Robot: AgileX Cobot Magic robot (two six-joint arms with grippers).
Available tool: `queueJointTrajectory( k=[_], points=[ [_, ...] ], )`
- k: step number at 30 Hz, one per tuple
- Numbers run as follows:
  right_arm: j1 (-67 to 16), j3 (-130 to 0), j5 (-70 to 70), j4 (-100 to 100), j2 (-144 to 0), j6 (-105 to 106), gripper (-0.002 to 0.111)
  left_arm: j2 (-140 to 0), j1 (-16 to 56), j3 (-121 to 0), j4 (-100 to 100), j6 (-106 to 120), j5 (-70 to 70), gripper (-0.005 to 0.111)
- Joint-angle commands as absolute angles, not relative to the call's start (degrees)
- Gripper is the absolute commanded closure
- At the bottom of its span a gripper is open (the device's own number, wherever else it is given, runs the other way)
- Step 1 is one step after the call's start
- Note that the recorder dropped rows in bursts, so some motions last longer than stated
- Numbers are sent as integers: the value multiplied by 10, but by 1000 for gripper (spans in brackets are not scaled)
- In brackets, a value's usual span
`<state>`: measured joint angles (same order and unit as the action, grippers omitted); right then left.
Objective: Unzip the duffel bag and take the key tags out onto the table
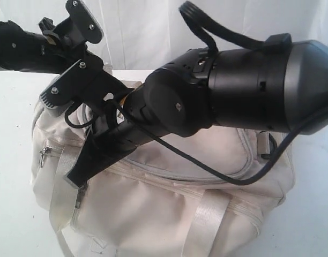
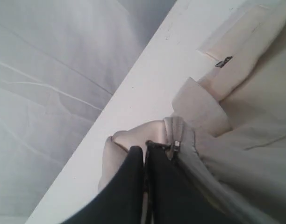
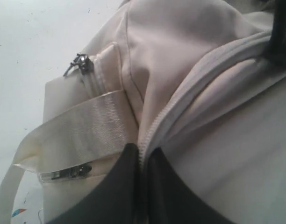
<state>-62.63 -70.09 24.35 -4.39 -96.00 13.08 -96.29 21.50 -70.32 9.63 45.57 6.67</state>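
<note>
Right wrist view: duffel zipper (image 3: 155,125) between jaws

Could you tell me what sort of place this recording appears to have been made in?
Probably a robot lab's test bench rather than a home: a bare white table backed by a draped white cloth, with two black robot arms working over a cream duffel bag.

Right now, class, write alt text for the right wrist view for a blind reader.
The right hand is closed on the grey zipper seam of a cream duffel bag, beside its webbing handle, on a white table.
</note>
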Motion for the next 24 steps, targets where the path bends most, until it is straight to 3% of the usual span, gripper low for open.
queueJointTrajectory(
  k=[1, 13, 24],
  points=[
    [-641, -695, 316, -81, -960, 114, 108, -984, 206, -714, 101, 448, 216, 107],
    [-641, -673, 329, -79, -960, 85, 108, -899, 206, -714, 101, 455, -197, 107],
    [-641, -629, 324, -80, -960, 71, 108, -855, 206, -714, 101, 479, -221, 107]
  ],
)
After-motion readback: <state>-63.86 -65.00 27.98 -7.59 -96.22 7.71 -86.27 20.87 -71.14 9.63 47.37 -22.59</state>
